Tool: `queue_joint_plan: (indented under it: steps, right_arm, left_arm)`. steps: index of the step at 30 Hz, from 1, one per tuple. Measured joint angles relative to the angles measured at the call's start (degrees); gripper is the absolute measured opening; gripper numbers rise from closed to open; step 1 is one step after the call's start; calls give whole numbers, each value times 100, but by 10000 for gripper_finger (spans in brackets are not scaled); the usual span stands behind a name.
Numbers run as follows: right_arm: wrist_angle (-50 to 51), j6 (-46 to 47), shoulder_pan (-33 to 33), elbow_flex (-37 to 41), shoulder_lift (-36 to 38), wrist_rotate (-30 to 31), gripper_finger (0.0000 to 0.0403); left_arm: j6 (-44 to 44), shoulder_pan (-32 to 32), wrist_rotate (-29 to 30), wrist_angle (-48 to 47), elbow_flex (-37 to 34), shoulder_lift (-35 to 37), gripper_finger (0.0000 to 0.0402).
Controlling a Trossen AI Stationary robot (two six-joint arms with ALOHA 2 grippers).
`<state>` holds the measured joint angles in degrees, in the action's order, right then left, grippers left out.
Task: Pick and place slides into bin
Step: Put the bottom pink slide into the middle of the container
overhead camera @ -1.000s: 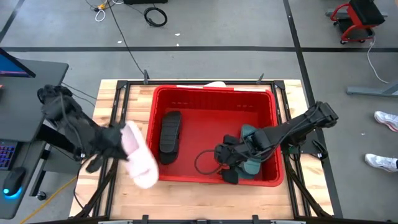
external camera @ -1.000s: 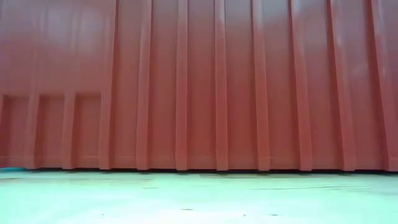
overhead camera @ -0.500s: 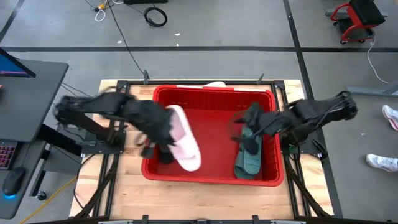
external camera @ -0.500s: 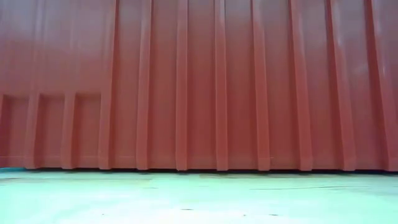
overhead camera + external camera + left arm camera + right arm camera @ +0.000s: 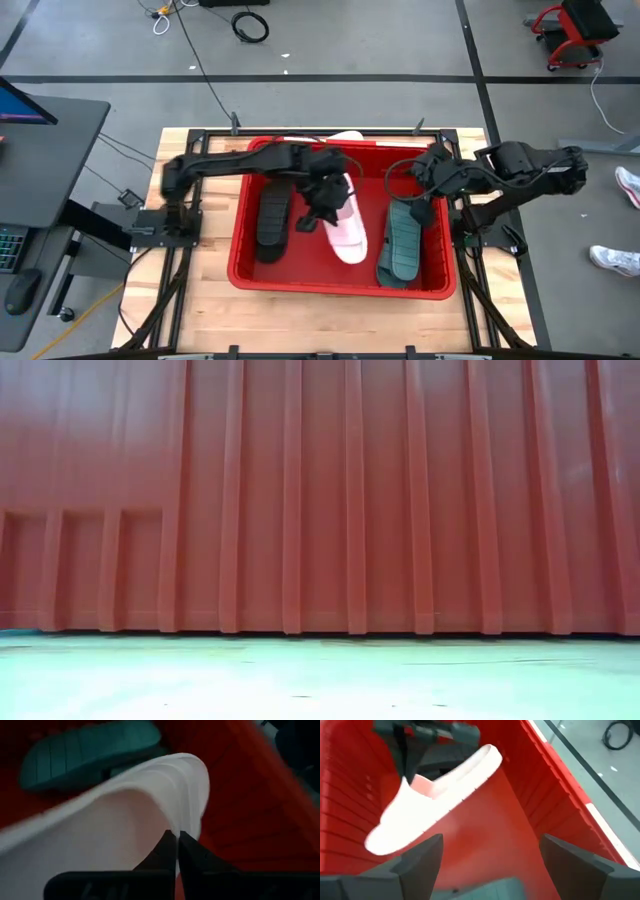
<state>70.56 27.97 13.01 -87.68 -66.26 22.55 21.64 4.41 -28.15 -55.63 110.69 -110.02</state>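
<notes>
Left tool (image 5: 322, 205) is now over the middle of the bin (image 5: 250, 270), clenched on the pale pink slide (image 5: 345, 225), which a second ago was outside over the tabletop (image 5: 200, 310). Right tool (image 5: 425, 172), fingers spread and empty, has left the teal slide (image 5: 400, 240) inside the bin and pulled back to the rim, so I judge only the release remains.

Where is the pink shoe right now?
In the high view the pale pink slide hangs over the middle of the red bin, held by the left gripper, between the black slide and the teal slide.

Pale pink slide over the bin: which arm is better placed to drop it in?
Left. Its pincer is shut on the pale pink slide above the red bin's middle. The right pincer is open and empty at the bin's far right corner.
</notes>
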Motion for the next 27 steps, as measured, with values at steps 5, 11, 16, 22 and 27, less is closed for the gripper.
queue_joint_plan:
  steps: [5, 11, 16, 22, 27]
  right_arm:
    - [59, -301, -137, 2, 0, -66, 337]
    - [57, -607, -242, 2, 0, -59, 337]
    - [57, -742, -410, 2, 0, -54, 337]
    - [57, -884, -757, 2, 0, -59, 337]
    - [59, -896, -1473, 2, -2, 15, 338]
  left_arm:
    - [485, 196, -74, -409, 487, -795, 7]
    - [1032, 275, -91, -597, 503, -1371, 8]
    - [1058, 291, 14, -545, 503, -1771, 13]
    - [608, 284, 546, -495, 501, -1929, 24]
    - [163, 284, 609, -444, 501, -1932, 83]
